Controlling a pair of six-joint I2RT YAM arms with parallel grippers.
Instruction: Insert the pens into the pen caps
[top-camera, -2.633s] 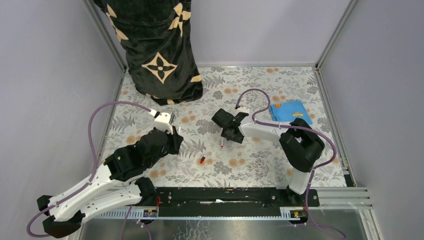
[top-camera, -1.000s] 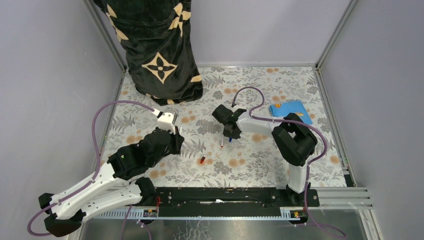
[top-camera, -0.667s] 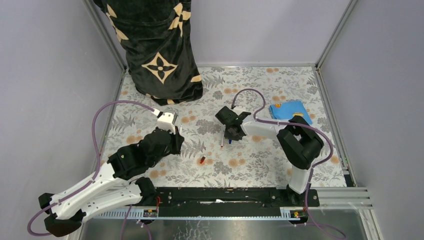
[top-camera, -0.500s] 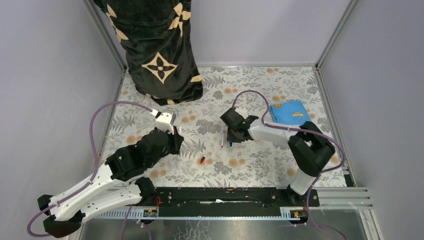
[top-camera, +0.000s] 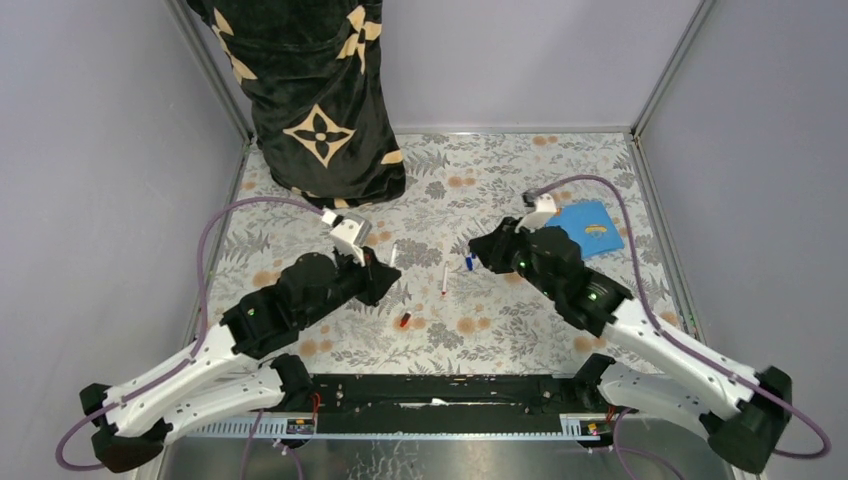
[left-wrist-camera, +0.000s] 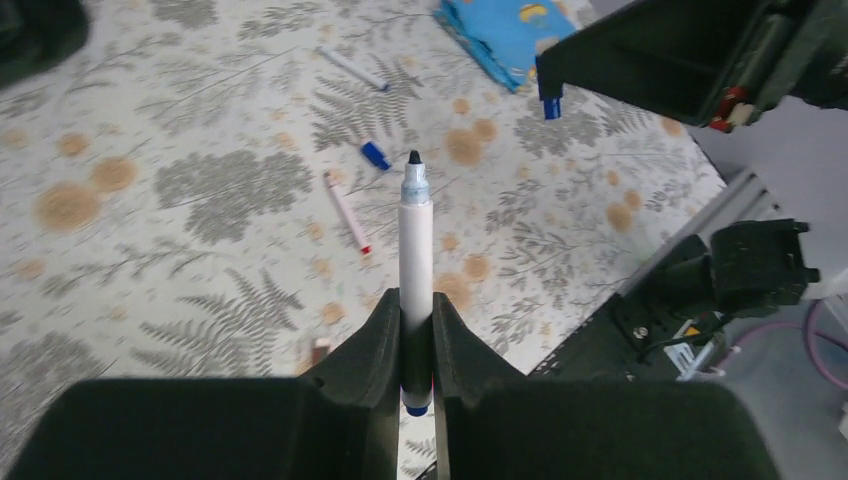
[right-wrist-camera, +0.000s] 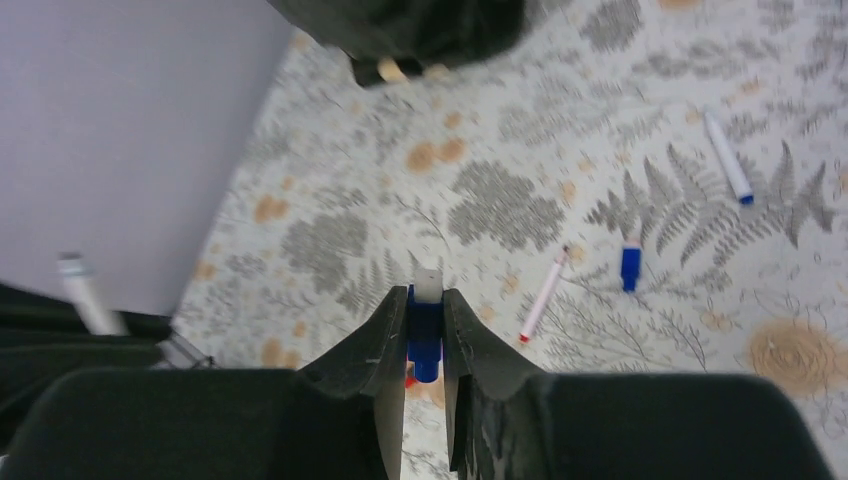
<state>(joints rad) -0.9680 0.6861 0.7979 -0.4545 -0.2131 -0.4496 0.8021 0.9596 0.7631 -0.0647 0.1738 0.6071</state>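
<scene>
My left gripper (top-camera: 384, 270) is shut on a white blue-tipped pen (left-wrist-camera: 415, 250), held above the table with its tip pointing up. My right gripper (top-camera: 480, 251) is shut on a blue cap (right-wrist-camera: 424, 332), also raised; the cap shows in the left wrist view (left-wrist-camera: 549, 103). A gap lies between pen tip and cap. A red-tipped pen (top-camera: 444, 279) lies on the table between the grippers. A second blue cap (right-wrist-camera: 630, 266) and another blue-tipped pen (right-wrist-camera: 728, 158) lie beyond it. A red cap (top-camera: 404, 320) lies nearer the front.
A blue folded cloth (top-camera: 585, 224) lies at the back right. A black robe with tan flower marks (top-camera: 315, 100) stands at the back left. Metal frame posts and grey walls bound the floral table (top-camera: 520, 330). A black rail (top-camera: 450, 395) runs along the front edge.
The right arm unfolded and its gripper rose, carrying a blue cap off the table. The left gripper moved right with its pen.
</scene>
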